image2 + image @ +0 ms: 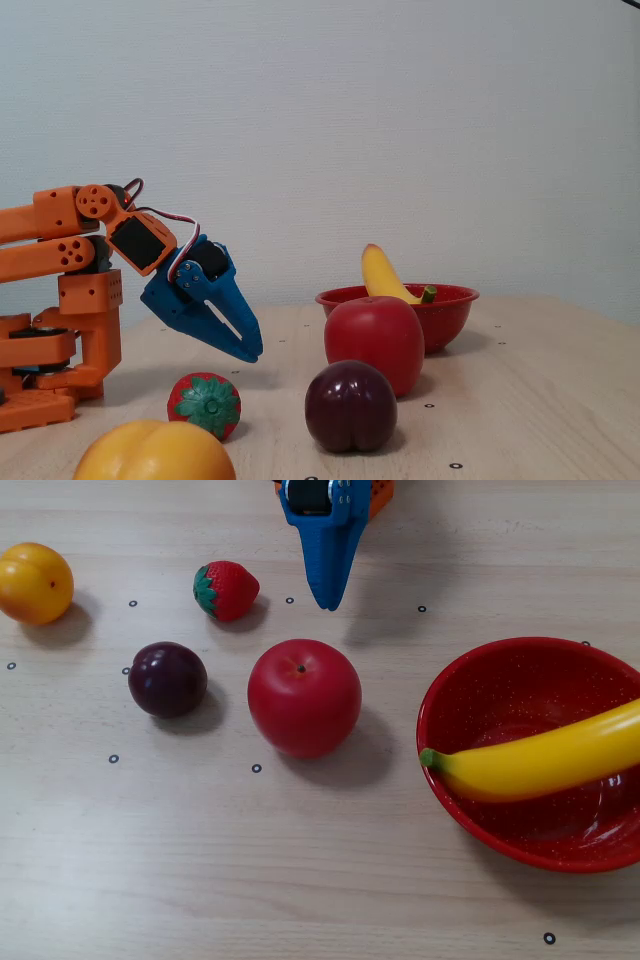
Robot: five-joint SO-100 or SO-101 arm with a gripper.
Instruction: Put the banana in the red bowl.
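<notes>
The yellow banana (540, 760) lies across the inside of the red bowl (470, 670), its green stem tip resting on the bowl's left rim. In a fixed view from the side, the banana (385, 278) sticks up out of the bowl (450, 310) behind the apple. My blue gripper (328, 602) hangs at the top of the table, well left of the bowl, shut with nothing between its fingers. From the side the gripper (250, 352) points down and to the right, a little above the table.
A red apple (303, 697), a dark plum (167, 679), a strawberry (225, 589) and a round yellow-orange fruit (35, 582) sit left of the bowl. The strawberry (204, 404) lies left of the gripper. The orange arm (70, 270) stands at the left.
</notes>
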